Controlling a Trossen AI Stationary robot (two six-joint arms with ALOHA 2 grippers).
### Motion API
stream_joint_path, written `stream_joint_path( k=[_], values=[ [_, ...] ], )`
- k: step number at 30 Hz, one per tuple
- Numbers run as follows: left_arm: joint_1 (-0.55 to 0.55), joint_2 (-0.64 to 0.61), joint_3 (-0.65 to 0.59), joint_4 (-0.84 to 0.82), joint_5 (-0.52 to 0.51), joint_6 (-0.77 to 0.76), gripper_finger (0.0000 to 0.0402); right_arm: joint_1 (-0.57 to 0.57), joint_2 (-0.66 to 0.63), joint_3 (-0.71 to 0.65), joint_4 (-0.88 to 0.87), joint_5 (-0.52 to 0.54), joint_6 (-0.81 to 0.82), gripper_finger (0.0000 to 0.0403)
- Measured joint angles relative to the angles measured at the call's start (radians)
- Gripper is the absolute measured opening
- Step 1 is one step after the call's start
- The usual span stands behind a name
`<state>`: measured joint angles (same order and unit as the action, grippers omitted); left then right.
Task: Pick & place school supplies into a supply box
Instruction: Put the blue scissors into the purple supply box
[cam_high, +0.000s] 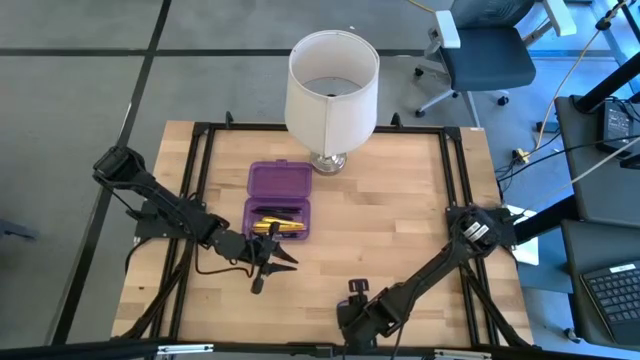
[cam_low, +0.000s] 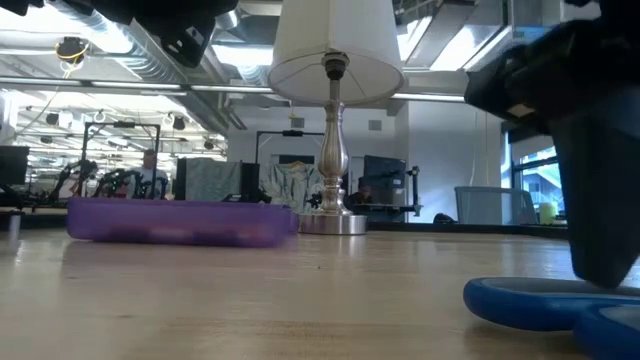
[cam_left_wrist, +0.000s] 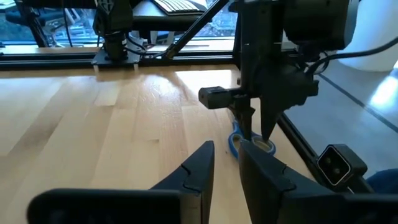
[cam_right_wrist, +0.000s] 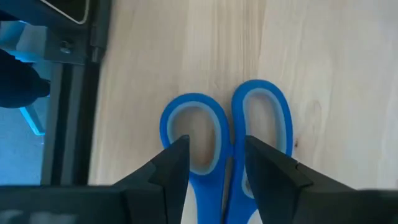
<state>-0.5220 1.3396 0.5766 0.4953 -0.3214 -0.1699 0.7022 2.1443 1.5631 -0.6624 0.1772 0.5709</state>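
The blue-handled scissors (cam_right_wrist: 227, 146) lie flat on the wood near the table's near edge, and the low view shows their handles (cam_low: 530, 300) on the tabletop. My right gripper (cam_right_wrist: 217, 165) (cam_high: 355, 305) is open and points down over them, one fingertip over each handle loop. The purple supply box (cam_high: 278, 200) lies open left of centre, with yellow pencils (cam_high: 275, 226) in its tray. My left gripper (cam_high: 280, 262) (cam_left_wrist: 227, 165) is open and holds nothing, just near of the box, facing the scissors (cam_left_wrist: 236, 140). My right gripper comes at the scissors from above, pointing down. Its fingers (cam_right_wrist: 171, 163) stand over the two handle loops, with the joined middle of the handles (cam_right_wrist: 225, 155) between them. I cannot tell whether the fingers touch the handles. The scissors lie flat on the table.
A white-shaded lamp (cam_high: 332, 90) (cam_low: 335, 130) stands on its metal base at the far side, just beyond the box. A black frame (cam_high: 200, 180) runs along the table's edges. Bare wood lies between the box and the scissors. Office chairs and desks stand beyond the table.
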Motion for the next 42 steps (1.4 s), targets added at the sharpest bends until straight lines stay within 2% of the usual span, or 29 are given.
stream_joint_path(
  k=[10,16,20,32,42],
  values=[
    [0.0,0.0,0.0,-0.002,0.0,0.0,0.0066,-0.012,0.015,0.0,-0.009,0.008,-0.006,0.0155],
    [0.0,0.0,0.0,-0.002,0.0,0.0,0.0066,-0.013,0.017,0.0,-0.023,0.083,-0.014,0.0155],
    [0.0,0.0,0.0,-0.003,0.0,0.0,0.0063,-0.013,0.018,0.0,-0.024,0.093,-0.039,0.0155],
    [0.0,0.0,0.0,-0.005,0.0,0.0,0.0065,-0.013,0.018,0.0,-0.061,0.095,-0.205,0.0155],
    [0.0,0.0,0.0,-0.006,-0.001,0.0,0.0068,-0.012,0.043,0.001,-0.072,0.196,-0.323,0.0155]
  ],
)
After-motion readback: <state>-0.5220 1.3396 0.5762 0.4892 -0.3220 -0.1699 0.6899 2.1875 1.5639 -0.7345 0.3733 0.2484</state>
